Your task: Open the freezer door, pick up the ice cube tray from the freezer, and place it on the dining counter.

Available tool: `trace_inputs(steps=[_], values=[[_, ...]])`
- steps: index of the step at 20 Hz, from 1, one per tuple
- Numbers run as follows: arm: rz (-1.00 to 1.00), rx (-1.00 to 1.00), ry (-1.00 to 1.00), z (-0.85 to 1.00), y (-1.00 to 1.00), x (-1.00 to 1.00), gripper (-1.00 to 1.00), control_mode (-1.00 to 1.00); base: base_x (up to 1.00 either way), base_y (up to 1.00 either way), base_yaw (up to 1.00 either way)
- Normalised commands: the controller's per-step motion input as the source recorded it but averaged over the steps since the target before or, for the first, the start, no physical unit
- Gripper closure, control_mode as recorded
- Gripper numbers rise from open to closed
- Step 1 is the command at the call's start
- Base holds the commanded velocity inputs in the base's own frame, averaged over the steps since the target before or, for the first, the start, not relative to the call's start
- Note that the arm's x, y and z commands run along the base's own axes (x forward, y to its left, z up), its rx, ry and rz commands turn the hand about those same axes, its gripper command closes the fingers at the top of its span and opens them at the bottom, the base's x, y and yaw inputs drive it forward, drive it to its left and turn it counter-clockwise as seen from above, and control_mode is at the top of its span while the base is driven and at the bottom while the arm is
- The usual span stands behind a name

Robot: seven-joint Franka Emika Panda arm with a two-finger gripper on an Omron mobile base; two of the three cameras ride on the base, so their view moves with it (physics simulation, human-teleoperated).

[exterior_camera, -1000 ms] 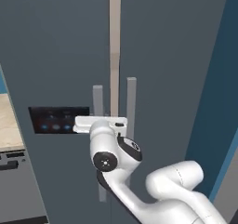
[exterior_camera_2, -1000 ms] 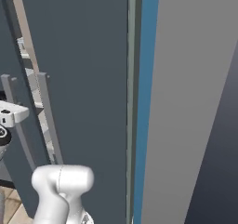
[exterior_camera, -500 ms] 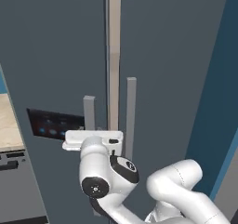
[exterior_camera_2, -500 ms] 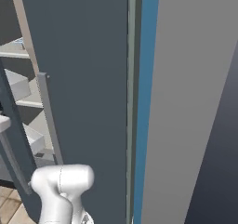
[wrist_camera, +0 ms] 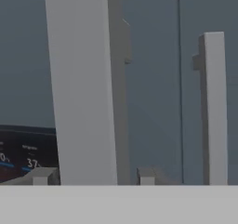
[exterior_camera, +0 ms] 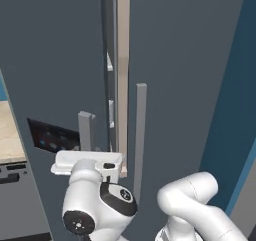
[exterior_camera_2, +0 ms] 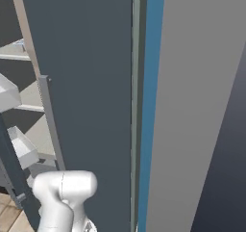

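Observation:
The freezer door (exterior_camera: 55, 60) is a slate-blue panel with a black display (exterior_camera: 52, 137) and a grey bar handle (exterior_camera: 86, 130). It stands ajar, and light grey shelves of the freezer (exterior_camera_2: 19, 94) show through the gap. My gripper (wrist_camera: 95, 176) is open, with one fingertip on each side of the bar handle (wrist_camera: 86, 88). The right fingertip (wrist_camera: 146, 175) stands slightly clear of the bar. In the left base view my white hand (exterior_camera: 87, 162) sits partway down that handle. The ice cube tray and the dining counter are out of view.
The plain slate-blue door (exterior_camera: 190, 75) with its own grey handle (exterior_camera: 140, 135) stays shut on the right. A beige worktop (exterior_camera: 7, 130) lies at far left. A light grey bin (exterior_camera_2: 21, 147) hangs inside the opened door. A tall grey panel (exterior_camera_2: 202, 106) stands to the right.
The freezer door has swung further out and the gap beside the plain door has widened. My hand moved left with the handle. The jaws have spread apart.

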Motion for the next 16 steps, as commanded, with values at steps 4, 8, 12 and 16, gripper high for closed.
trace_inputs(steps=[4, 8, 12, 16], values=[[0.0, 0.0, 0.0, 0.0, 0.24, -0.41, 1.0, -1.0, 0.0, 0.0, 0.0], [0.0, 0.0, 0.0, 0.0, 0.24, -0.42, 1.0, -1.0, 0.0, 0.0, 0.0], [0.0, 0.0, 0.0, 0.0, 0.24, -0.49, 1.0, -1.0, 0.0, 0.0, 0.0], [0.0, 0.0, 0.0, 0.0, 0.22, -0.41, 1.0, -1.0, 0.0, 0.0, 0.0]])
